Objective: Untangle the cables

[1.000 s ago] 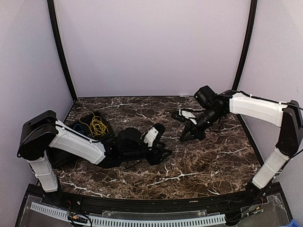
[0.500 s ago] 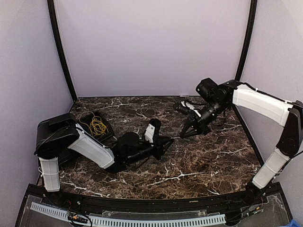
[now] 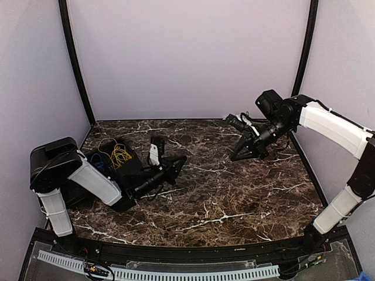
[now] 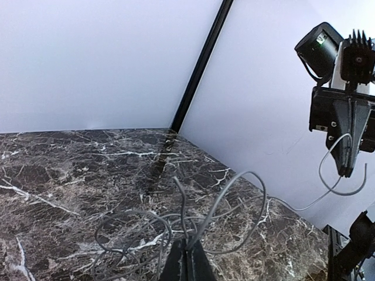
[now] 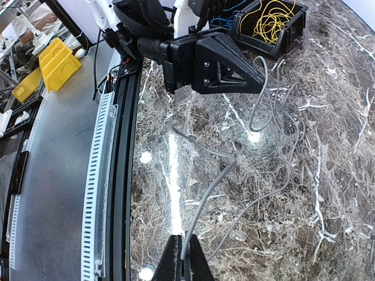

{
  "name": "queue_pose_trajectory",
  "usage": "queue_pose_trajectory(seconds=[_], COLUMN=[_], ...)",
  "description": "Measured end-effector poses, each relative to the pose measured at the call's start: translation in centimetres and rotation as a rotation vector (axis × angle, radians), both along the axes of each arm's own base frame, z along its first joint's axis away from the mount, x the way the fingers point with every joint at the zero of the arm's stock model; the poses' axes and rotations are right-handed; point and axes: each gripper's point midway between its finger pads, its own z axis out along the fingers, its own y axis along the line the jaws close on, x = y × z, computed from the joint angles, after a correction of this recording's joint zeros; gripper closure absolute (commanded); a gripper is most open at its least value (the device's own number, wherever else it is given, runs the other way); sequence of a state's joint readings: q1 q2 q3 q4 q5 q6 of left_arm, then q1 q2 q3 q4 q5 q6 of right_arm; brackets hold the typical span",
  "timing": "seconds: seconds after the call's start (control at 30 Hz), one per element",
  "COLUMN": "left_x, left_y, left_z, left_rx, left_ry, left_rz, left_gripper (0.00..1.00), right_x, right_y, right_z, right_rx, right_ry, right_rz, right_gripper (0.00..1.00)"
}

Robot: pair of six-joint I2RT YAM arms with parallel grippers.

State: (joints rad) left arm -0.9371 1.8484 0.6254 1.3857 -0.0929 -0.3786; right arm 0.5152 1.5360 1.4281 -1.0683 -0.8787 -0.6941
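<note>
Plainly, the job looks to be in its early part. The left claw (image 4: pixel 187 264) is pinched on a thin grey cable (image 4: pixel 222 190) at the bottom of its own view. The right claw (image 5: pixel 186 264) nips what seems the same cable, low in its frame. Between them it hangs in crossing loops above the marble table (image 3: pixel 246 199). Yellow cables (image 3: pixel 120 156) and blue cables (image 3: pixel 98 163) sit bunched in a black bin (image 3: pixel 136 161) at the overhead view's left, apparently not yet sorted.
</note>
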Motion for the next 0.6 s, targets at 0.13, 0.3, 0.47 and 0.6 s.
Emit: queue_pose_trajectory(seconds=[0.13,0.3,0.47,0.6], left_x=[-0.7,-0.7,-0.8,-1.5], left_y=[-0.2,0.8,2.3,3.6], left_z=[1.6,0.9,-0.7,-2.6], left_rx=[-0.017,0.024,0.100,0.157], left_ry=[-0.014,0.023,0.076,0.114], left_rz=[-0.023,0.025,0.070,0.077], left_gripper=[1.00,1.00,1.00,1.00], right_x=[0.2,2.0,7.0,9.7], right_y=[-0.1,-1.3,-6.1,-10.1], right_z=[0.4,1.5,6.0,10.5], right_rx=[0.009,0.026,0.073,0.118], right_ry=[-0.010,-0.045,-0.209,-0.396], right_rz=[-0.014,-0.095,-0.343,-0.538], right_gripper=[1.00,1.00,1.00,1.00])
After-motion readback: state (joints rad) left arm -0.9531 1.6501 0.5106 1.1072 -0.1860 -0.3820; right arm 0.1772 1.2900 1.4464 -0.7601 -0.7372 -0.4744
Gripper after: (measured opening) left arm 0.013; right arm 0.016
